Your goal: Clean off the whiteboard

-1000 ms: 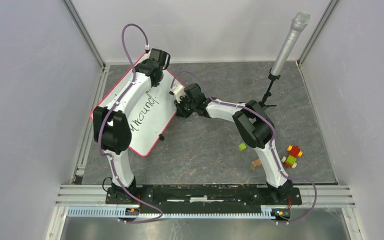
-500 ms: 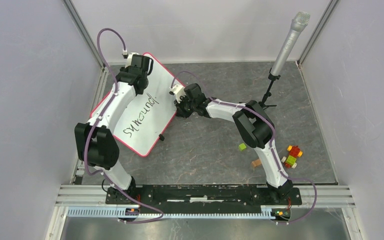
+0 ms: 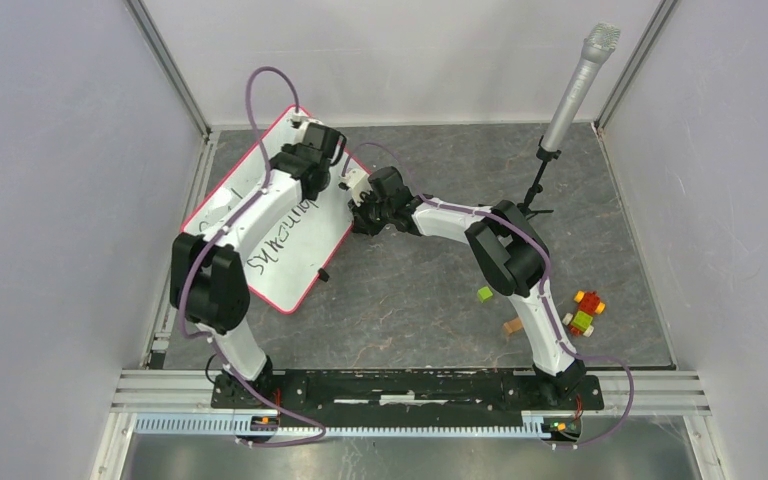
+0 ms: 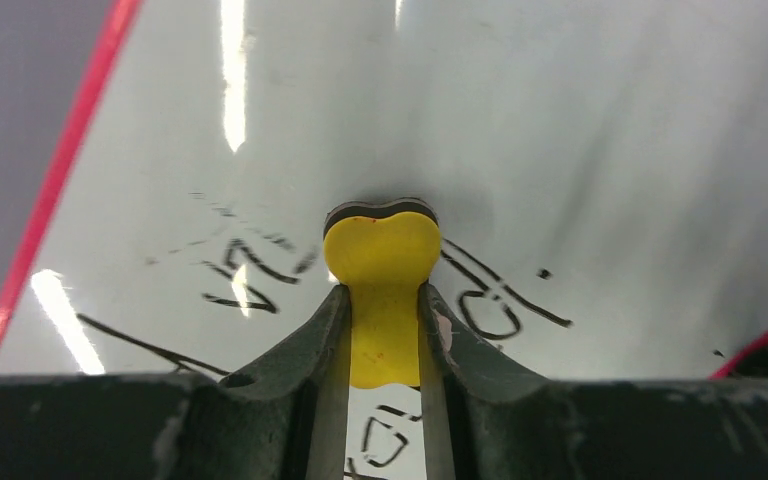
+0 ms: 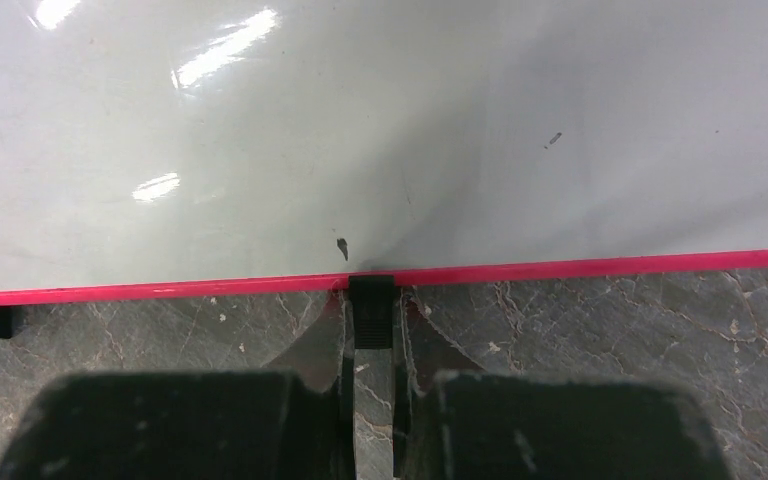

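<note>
Left wrist view: left claw (image 4: pixel 382 300) clamped on a yellow eraser (image 4: pixel 381 245), its dark pad pressed flat on the whiteboard (image 4: pixel 580 140), amid black handwriting (image 4: pixel 245 275); glossy white surface beyond. Right wrist view: right claw (image 5: pixel 372 335) closed on a black edge clip (image 5: pixel 371 292) at the board's red rim (image 5: pixel 610 267), counter (image 5: pixel 600 330) beneath. Top external view: whiteboard lies angled at the counter's far left.

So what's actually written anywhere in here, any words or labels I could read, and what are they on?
"Surroun…": black handwriting on the whiteboard, top view; ending hidden under the left arm, reading unsure.
Strokes beside the yellow eraser, left wrist view: smeared fragments, unreadable.
No other readable text.
</note>
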`<action>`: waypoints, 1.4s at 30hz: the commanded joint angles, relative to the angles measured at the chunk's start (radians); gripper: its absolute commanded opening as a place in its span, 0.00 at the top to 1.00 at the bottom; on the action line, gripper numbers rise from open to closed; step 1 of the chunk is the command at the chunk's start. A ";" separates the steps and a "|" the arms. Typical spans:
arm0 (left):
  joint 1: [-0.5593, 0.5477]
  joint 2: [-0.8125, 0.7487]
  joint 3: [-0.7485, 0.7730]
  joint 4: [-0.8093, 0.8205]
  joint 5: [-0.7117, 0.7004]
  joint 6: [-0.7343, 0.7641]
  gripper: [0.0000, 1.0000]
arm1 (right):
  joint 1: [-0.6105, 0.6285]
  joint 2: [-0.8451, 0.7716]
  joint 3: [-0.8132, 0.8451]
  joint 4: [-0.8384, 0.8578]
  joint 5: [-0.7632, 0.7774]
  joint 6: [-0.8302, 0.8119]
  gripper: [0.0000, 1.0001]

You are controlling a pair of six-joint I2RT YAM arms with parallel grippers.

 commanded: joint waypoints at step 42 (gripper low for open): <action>0.037 -0.075 -0.117 0.185 0.085 -0.035 0.74 | -0.029 0.018 0.003 -0.031 0.043 0.034 1.00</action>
